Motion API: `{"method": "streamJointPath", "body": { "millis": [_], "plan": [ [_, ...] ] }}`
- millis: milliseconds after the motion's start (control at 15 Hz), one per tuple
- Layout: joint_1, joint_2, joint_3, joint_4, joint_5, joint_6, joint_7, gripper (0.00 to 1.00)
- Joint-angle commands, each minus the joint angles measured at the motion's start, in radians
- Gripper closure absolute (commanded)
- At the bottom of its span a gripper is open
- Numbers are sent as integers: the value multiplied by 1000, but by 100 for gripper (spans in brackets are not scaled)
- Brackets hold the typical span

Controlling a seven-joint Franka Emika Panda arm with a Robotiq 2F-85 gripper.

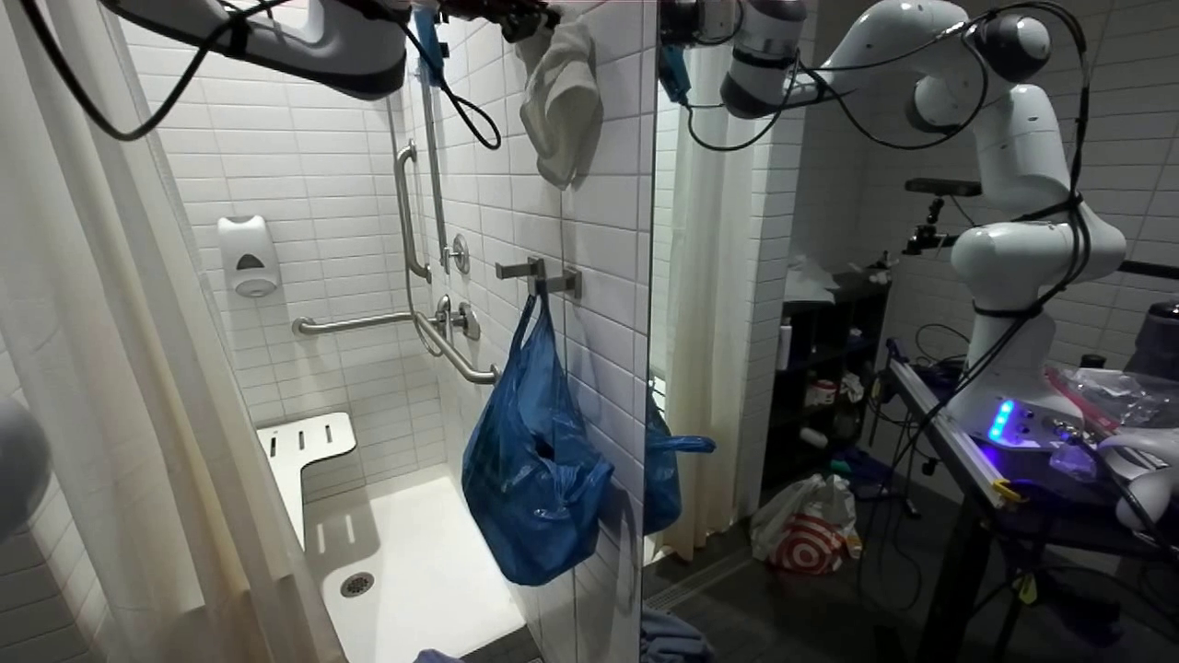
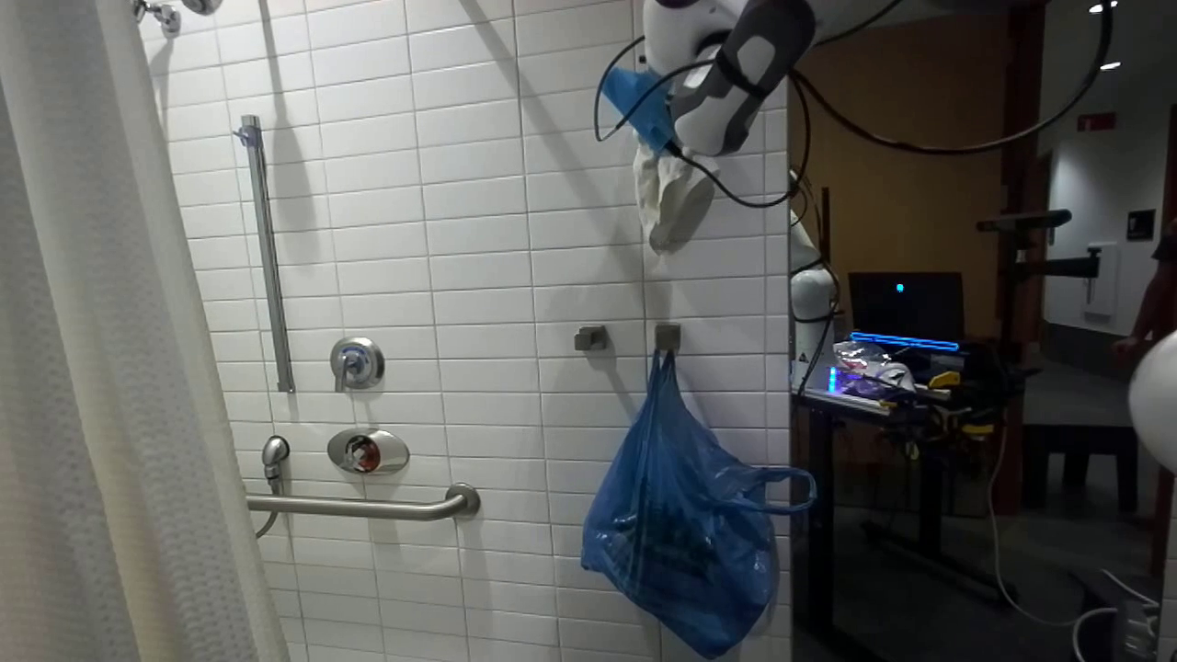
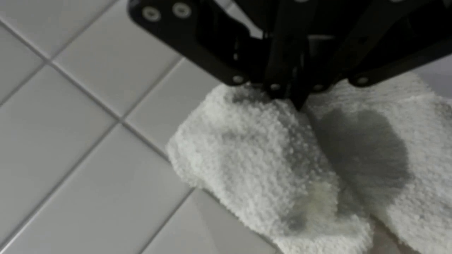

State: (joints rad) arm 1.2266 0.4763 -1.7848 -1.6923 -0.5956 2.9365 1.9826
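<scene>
At the wrist view's top, the black gripper [image 3: 290,97] is pinching a fluffy white cloth [image 3: 247,151]; the cloth is drooping.

A white-and-grey robot arm [image 1: 332,46] sports rounded joints, looping black cables [image 2: 929,150] and a bright blue piece [image 2: 651,119] near its end. At right, a vertical blue light strip [image 1: 1000,419] glows on its white base [image 1: 1027,368]; silvery round screws [image 3: 181,10] stud the black gripper [image 3: 292,98].
</scene>
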Motion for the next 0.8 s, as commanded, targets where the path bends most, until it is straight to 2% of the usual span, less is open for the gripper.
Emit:
{"method": "streamJointPath", "body": {
  "millis": [0,333,733],
  "plan": [
    [-45,155,-12,35,161,-11,-129,98],
    [-113,252,26,85,343,-27,-314,98],
    [-238,266,107,183,481,-113,-468,98]
  ]
}}
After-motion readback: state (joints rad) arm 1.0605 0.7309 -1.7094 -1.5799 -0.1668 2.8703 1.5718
